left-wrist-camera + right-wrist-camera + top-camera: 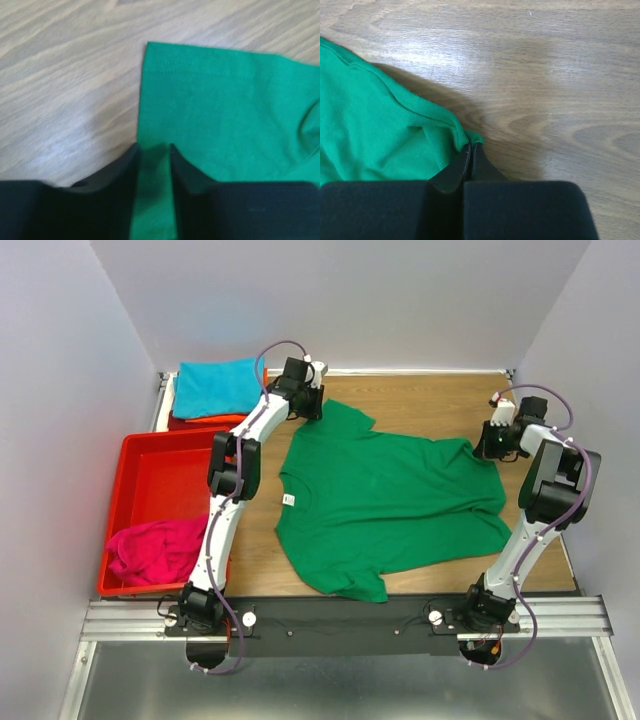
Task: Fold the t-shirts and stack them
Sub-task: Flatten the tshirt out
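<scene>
Left gripper (155, 150) straddling green t-shirt (390, 500) sleeve edge, jaws slightly apart; right gripper (471, 147) pinching a corner shut. Risking slip-out on lift: thin bites.

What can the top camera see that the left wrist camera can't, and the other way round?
Only the top view shows the red tray with the magenta t-shirt in it, the teal t-shirt at the far left, the right gripper, and the white neck label. Only the left wrist view shows, close up, the sleeve hem stitching and the left gripper with its fingers apart, cloth edge between them. Both show the green t-shirt and the wooden table.
</scene>
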